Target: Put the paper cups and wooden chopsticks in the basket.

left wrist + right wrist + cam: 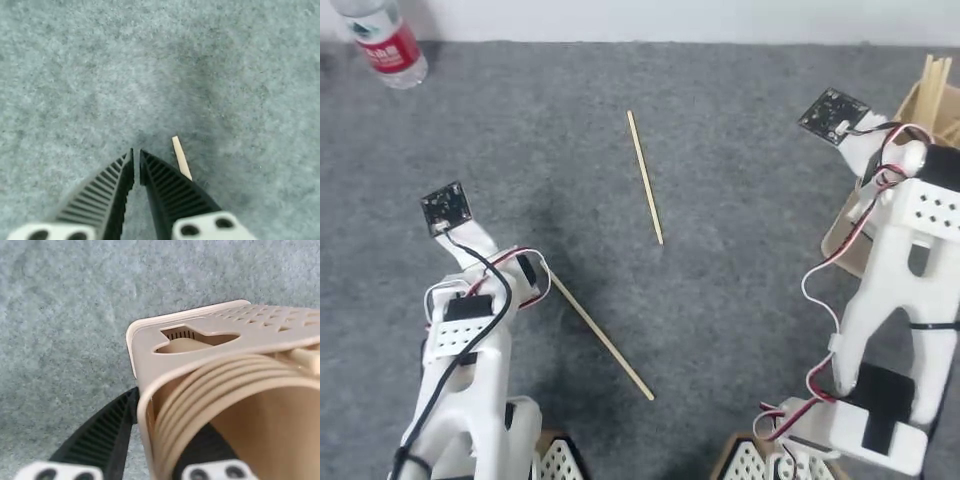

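Two wooden chopsticks lie on the grey carpet: one chopstick [645, 177] near the middle, a second chopstick [602, 339] slanting toward the front. My left gripper [136, 152] is shut just above the carpet with nothing between its fingers. The near end of the second chopstick [181, 159] lies just outside one finger. My right gripper [146, 402] is at the corner of the beige basket [150, 342], shut on the wall of a stack of paper cups [215, 400]; one finger [100, 435] is outside the stack and the other is mostly hidden. More chopsticks [934, 85] stick out of the basket.
A plastic bottle [385, 42] with a red label lies at the far left corner. The right arm [910, 240] covers most of the basket [837, 238] at the right edge. Grey carpet stretches between the two arms.
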